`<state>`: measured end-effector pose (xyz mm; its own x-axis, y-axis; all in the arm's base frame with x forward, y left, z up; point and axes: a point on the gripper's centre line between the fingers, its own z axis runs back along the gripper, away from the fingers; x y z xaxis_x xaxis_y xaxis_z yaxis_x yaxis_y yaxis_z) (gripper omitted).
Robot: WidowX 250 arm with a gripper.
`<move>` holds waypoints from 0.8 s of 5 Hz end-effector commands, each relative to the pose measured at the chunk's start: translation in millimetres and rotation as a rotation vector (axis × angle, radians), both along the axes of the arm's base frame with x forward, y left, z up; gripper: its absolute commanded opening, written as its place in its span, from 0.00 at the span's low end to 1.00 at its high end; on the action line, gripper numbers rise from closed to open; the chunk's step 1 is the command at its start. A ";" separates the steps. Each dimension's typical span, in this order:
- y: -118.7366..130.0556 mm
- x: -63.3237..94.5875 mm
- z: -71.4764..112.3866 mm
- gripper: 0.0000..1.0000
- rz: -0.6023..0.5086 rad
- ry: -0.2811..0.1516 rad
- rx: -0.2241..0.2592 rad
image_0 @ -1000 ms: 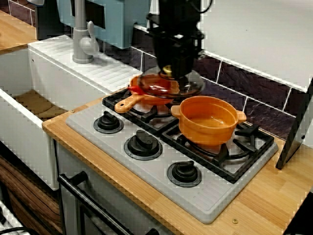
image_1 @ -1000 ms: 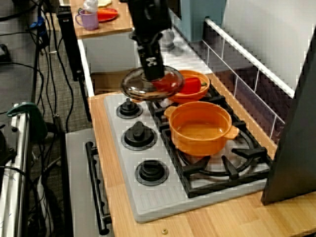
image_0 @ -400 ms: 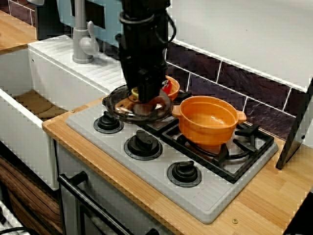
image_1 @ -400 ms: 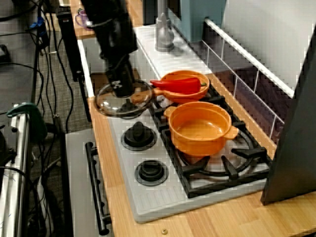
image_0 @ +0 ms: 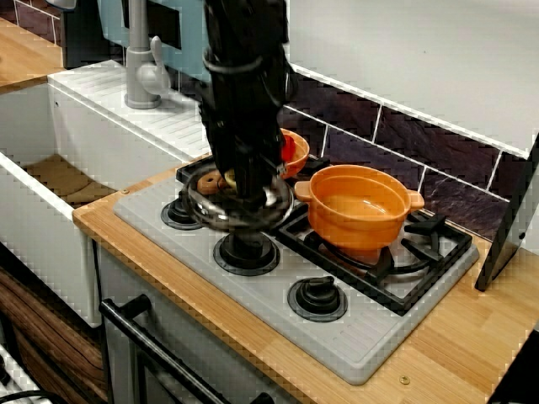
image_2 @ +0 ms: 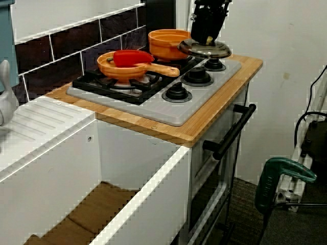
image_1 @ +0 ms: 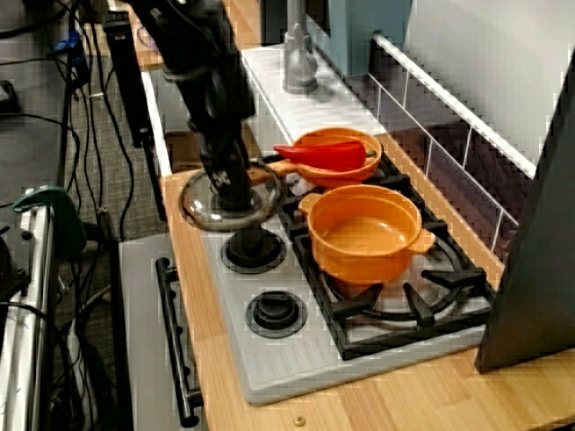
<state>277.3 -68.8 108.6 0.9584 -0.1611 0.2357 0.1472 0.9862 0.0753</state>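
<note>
We see a long light wooden counter (image_0: 472, 337) in front of a wall of dark tiles (image_0: 404, 143). At its far end stands a deep white sink basin (image_0: 46, 236) with a grey tap (image_0: 139, 67). In the view along the counter, a dark floor with black cables (image_1: 90, 135) lies beside the unit. A flat grey stove top (image_0: 370, 337) with black grates (image_0: 421, 244) and three round black knobs (image_0: 317, 296) is set into the counter.

On the grates stand a deep orange pot with two small handles (image_0: 358, 206) and a shallow orange frying pan (image_2: 122, 73). A long red object (image_2: 132, 57) lies in the pan.

The black gripper (image_0: 244, 187) comes down from above, and its fingers are clamped on the middle of a round clear glass lid (image_0: 210, 206). The lid spreads out under the fingers, almost level. It hangs over the knob row, just beside the pot on the sink side. In the view from the sink end, the lid (image_2: 214, 49) is clearly raised above the stove top.

One second ago the lid was over the frying pan at the back. Since then it has come forward and lower, past the grate edge, to the knobs. The pot and the pan have not moved.
</note>
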 end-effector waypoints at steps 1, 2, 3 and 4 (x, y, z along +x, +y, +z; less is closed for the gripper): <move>2.2 23.5 -4.5 0.00 0.016 -0.027 0.011; 1.4 28.1 -7.8 0.00 0.027 -0.021 0.010; -0.4 31.1 -10.2 0.00 0.037 -0.018 0.007; -6.1 29.8 -12.8 0.00 0.032 -0.017 0.014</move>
<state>301.2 -75.3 82.1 0.9693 -0.1298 0.2089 0.1120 0.9891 0.0952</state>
